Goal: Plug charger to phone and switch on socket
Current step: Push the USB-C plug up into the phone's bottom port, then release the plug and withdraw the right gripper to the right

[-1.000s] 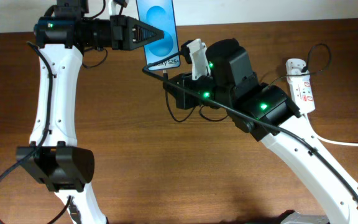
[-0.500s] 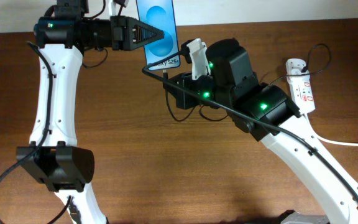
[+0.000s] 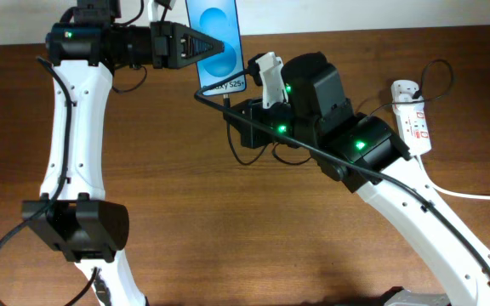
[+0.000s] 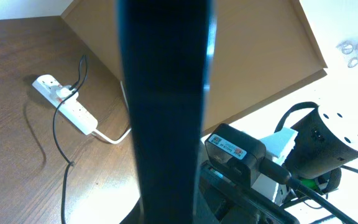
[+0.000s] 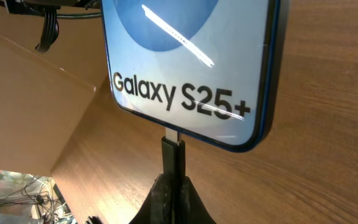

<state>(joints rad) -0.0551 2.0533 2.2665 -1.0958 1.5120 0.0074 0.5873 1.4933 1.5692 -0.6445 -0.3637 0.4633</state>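
**Q:** Where is the phone (image 3: 215, 42)?
**A:** Off the bench (image 3: 228, 221), clamped by the left end effector (image 3: 196, 44). The right end effector (image 5: 172, 186) pinches the charger (image 5: 173, 149) tip, aligned with the phone's long axis, at its lower edge.
**Q:** Socket (image 3: 413, 119)?
**A:** Right of the phone, nearer the right end effector.

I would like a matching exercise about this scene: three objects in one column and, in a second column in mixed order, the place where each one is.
Objects
1. slim smartphone with black frame and blue screen
2. small black connector tip of the thin black cable
3. white elongated power strip with red-marked switches

Places
A. lying on the brown wooden table
B. gripped in the left claw
C. pinched in the right claw, against the smartphone's lower edge

Pairs: 1-B, 2-C, 3-A
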